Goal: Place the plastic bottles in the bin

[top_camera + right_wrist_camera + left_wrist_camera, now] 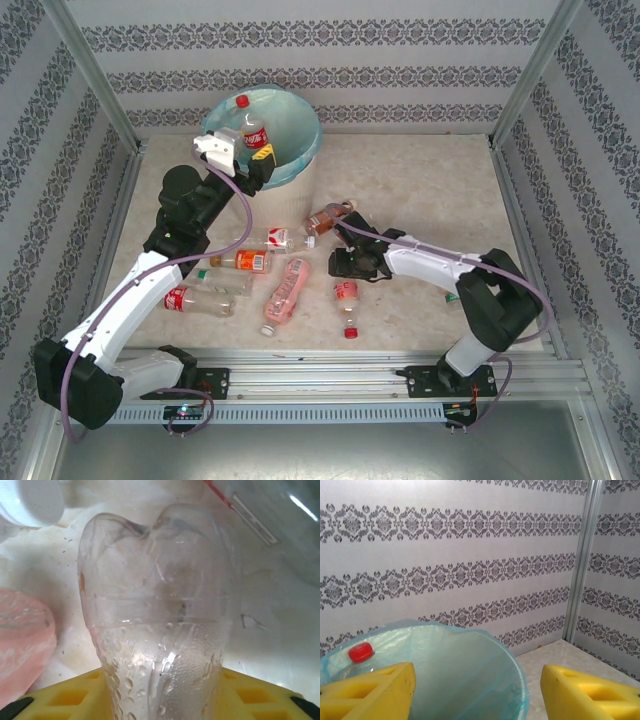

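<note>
The bin [305, 135], cream with a blue-green bag over its rim, stands at the back left. Inside it lies a plastic bottle [252, 128] with a red cap [361, 652]. My left gripper [252, 165] hangs over the bin's near rim [520, 680], open and empty [477, 682]. My right gripper [338, 222] is low on the table, its yellow fingers [260, 695] pressed against both sides of a clear wet bottle [160, 605], the red-labelled one [325, 218]. Several more bottles lie on the table, among them a pink one [285, 293] and an orange-labelled one [245, 261].
A red-labelled bottle [198, 300] lies by the left arm and the held one stands out near the front. A pink bottle [22, 635] and a white cap [35, 500] crowd the held bottle. Metal posts and patterned walls enclose the table [440, 190].
</note>
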